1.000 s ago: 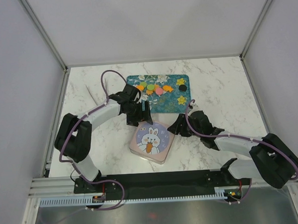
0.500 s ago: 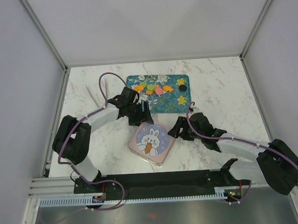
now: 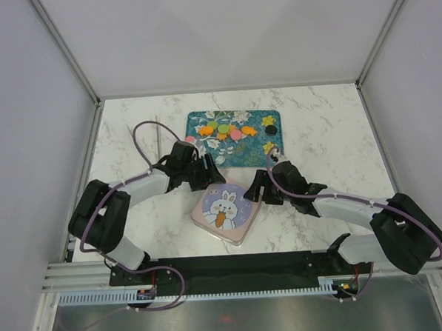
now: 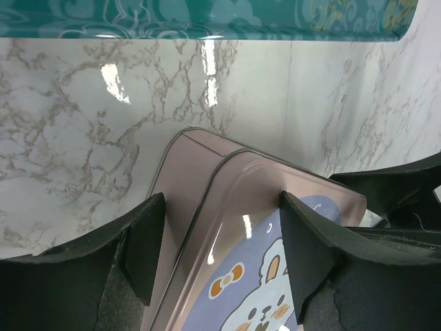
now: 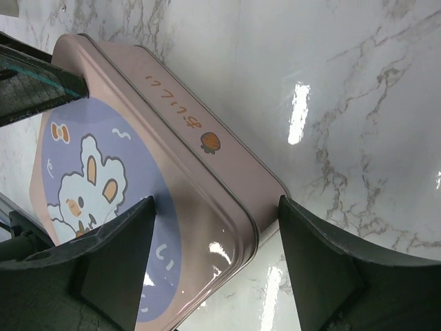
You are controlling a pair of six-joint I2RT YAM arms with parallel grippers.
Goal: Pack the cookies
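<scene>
Both arms have closed in on the pink bunny tin (image 3: pixel 225 210) on the marble table (image 3: pixel 331 137): we see left gripper (image 4: pixel 220 227) and right gripper (image 5: pixel 217 241) spread apart astride its lid corners, cookies (image 3: pixel 223 130) on the teal tray (image 3: pixel 261 154)

Both grippers crowd the pink tin (image 3: pixel 225 211); the teal tray (image 3: pixel 234 137) blocks behind it, while bare marble lies far right.

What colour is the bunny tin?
The tin is pink, with a white bunny on a purple lid. The right wrist view shows it best.
</scene>
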